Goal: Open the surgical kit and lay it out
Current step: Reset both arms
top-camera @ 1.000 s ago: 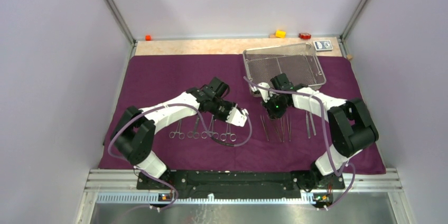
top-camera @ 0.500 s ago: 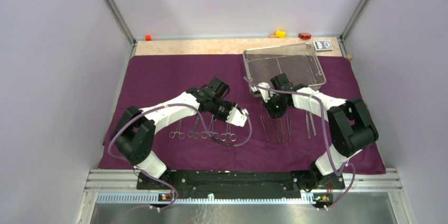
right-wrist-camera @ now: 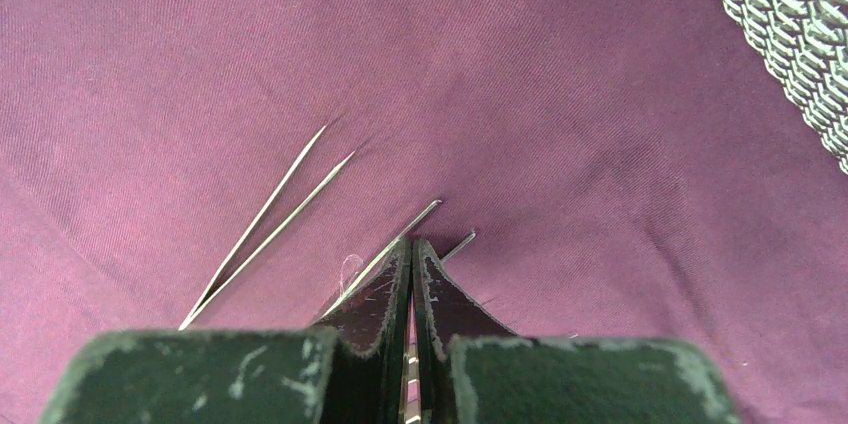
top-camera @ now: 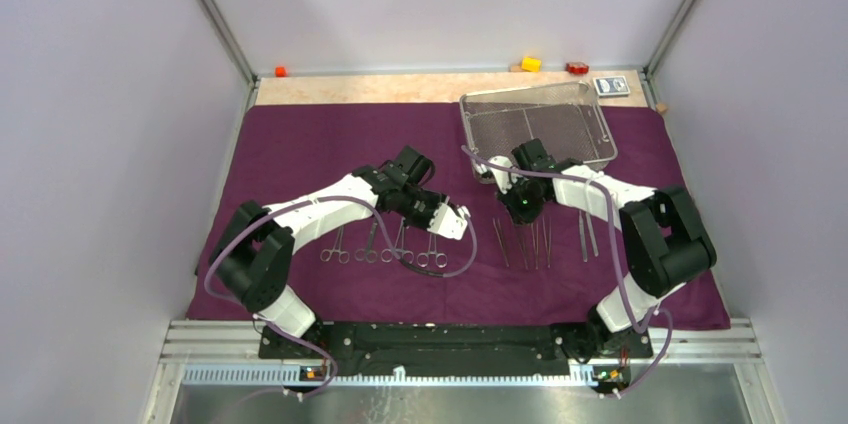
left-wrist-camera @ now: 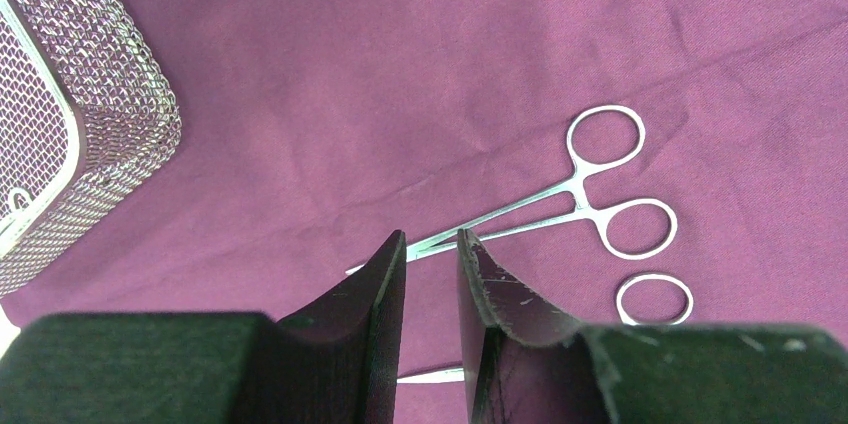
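The dark purple cloth wrap lies spread over the table, with the wire-mesh tray at its back right. Several ring-handled clamps lie in a row under the left arm, and several tweezers lie in front of the right arm. My left gripper hangs open, a narrow gap between its fingers, just over the tip of one clamp that rests on the cloth. My right gripper is shut on a pair of tweezers, whose tips stick out onto the cloth. Another pair of tweezers lies to its left.
A yellow block, a red block and a blue-white card packet sit behind the tray; an orange block is at the back left. The tray's mesh corner is close to the left gripper.
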{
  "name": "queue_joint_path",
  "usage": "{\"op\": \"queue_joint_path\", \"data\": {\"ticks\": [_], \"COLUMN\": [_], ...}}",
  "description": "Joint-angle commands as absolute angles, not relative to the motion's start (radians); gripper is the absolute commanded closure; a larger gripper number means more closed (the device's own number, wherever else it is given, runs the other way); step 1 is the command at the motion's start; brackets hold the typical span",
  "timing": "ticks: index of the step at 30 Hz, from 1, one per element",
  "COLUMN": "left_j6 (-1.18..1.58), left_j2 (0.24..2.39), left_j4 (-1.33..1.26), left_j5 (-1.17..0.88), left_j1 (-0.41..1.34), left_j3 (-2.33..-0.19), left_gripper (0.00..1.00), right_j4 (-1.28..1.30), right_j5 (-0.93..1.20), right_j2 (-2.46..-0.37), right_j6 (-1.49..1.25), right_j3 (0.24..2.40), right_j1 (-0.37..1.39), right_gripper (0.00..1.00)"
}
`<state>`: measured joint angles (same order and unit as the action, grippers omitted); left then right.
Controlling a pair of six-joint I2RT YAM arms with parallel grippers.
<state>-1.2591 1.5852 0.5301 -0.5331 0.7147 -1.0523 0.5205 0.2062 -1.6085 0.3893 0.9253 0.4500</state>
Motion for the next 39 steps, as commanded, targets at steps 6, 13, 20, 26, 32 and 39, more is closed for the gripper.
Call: {"op": "queue_joint_path", "data": {"ticks": [6,13,20,26,32,39], "left_j6": [-1.262,-1.213,-1.076,-0.842,-0.569,-0.316], "left_j2": [1.552,1.547,1.523,1.486,1.407,1.336], "left_j4": [0.529,0.500,0.390,0.181,-0.103,-0.271], "left_j5": [-0.544,-0.561,-0.575,-0.516,-0.399,-0.420], "left_j1": [0.706,0.682,0.619,0.517,0.368,0.143], "left_j3": [-1.046,-1.046,-1.045,-1.023,-0.947,-0.885], "left_gripper": [0.69,0.68,0.68,0.66,0.61,0.31], "right_j4": [0.518,0.506,0.501,0.478,0.398,0.306], "right_j5": [0.198,0.206,0.230,0.303,0.297,0.151], "right_j2": [-1.582,-1.522,-1.431,-1.365,-1.285,-1.209], "right_j6": [0.377,0.368,0.339,0.273,0.177,0.110], "right_j3": [0.952,0.966,1.015,1.089,1.151,1.167], "right_j1": [0.463,0.462,0.411,0.270,0.140,0.109], "right_gripper": [1.00,0.96,0.86,0.79,0.65,0.24]}}
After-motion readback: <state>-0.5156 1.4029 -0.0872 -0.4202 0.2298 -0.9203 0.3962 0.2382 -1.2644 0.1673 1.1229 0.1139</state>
